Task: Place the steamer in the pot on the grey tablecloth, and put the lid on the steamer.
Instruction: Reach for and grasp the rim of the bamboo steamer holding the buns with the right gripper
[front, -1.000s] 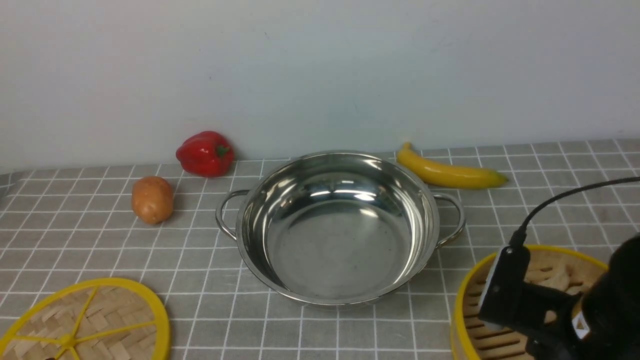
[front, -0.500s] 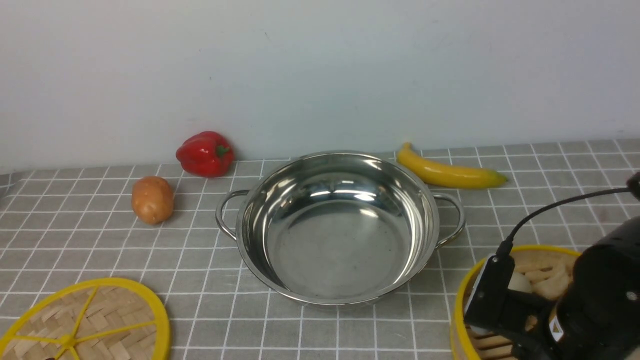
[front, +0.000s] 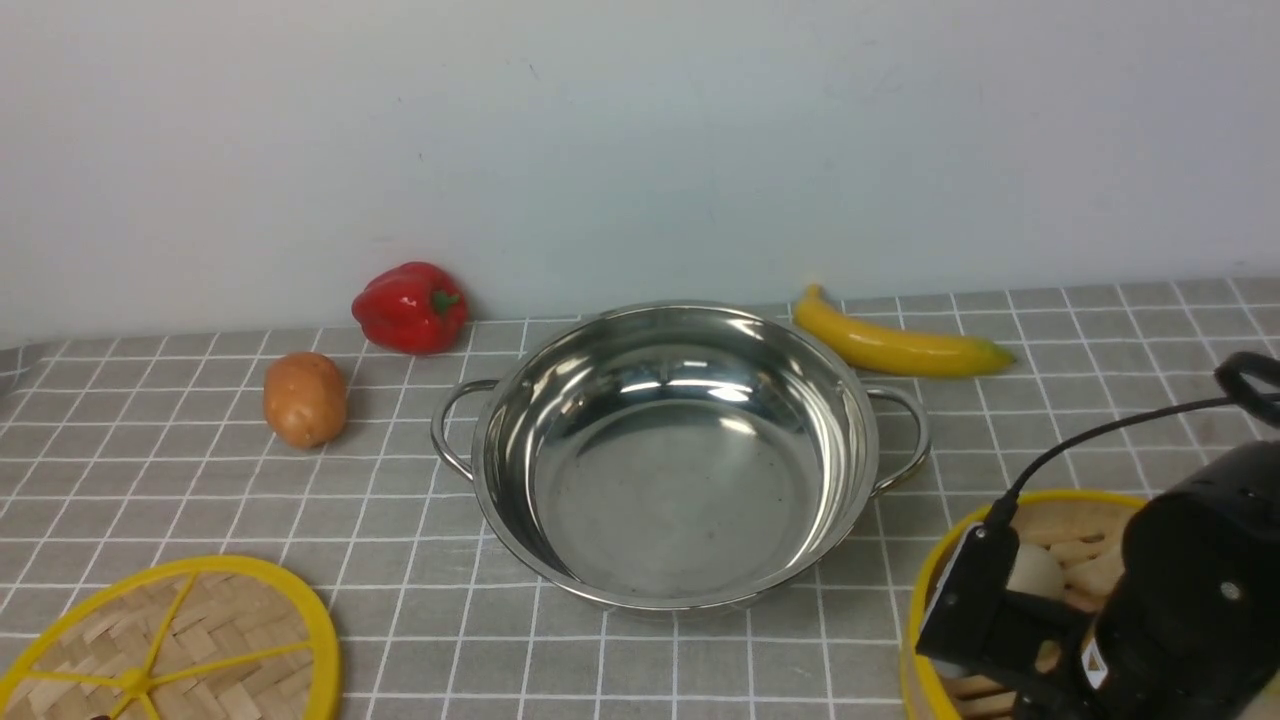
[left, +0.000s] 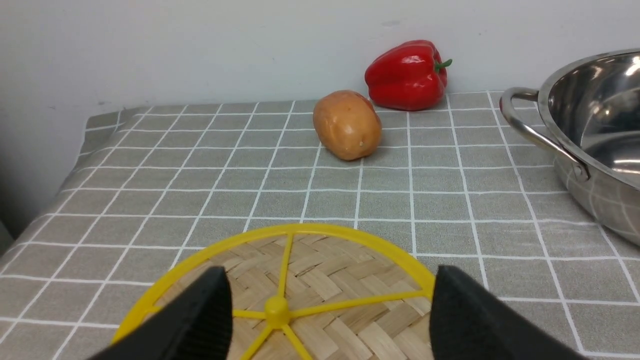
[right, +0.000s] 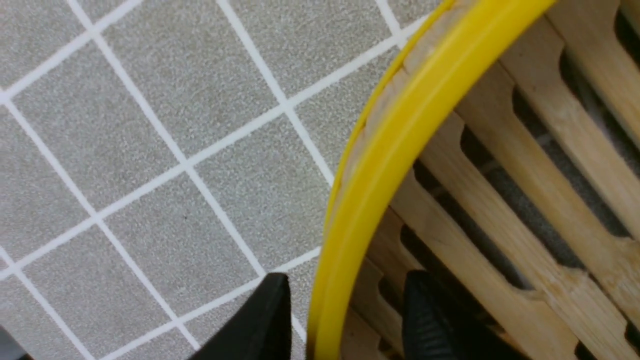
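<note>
Right now you have the grey tablecloth with its white grid of checks (front: 300, 500) running back to a plain pale wall (front: 640, 150). The wide, shiny stainless-steel pot with two wire loop handles (front: 670, 500) sits at the cloth's middle. Bare cloth lies open on the pot's near-left side. On the near-right, only a narrow strip separates the pot's right handle from the round bamboo steamer with the yellow rim (front: 1075, 496). The steamer stands on the cloth at the near right corner, outside the pot.

Towards the far edge, a glossy red bell pepper (front: 410, 305) and a brown potato (front: 305, 398) sit left of the pot. A yellow banana (front: 900, 345) lies right of it, apart from it. The flat woven-bamboo lid with yellow rim and spokes (front: 165, 640) lies at the near left corner.

Only the right wrist view shows you the right gripper (right: 345, 325), which the front view hides behind the black wrist (front: 1200, 600). Its jaws are apart, one finger outside the steamer's wall and the other inside over the slatted floor, neither pressed to the rim.

Only the left wrist view shows the cloth's left edge folding down. It also shows the left gripper (left: 330, 325), jaws wide apart above the lid, a finger to each side of the hub. They do not touch the lid.

Grey cloth shows through the steamer's slots, and a pale toy bun (front: 1035, 575) rests inside.
</note>
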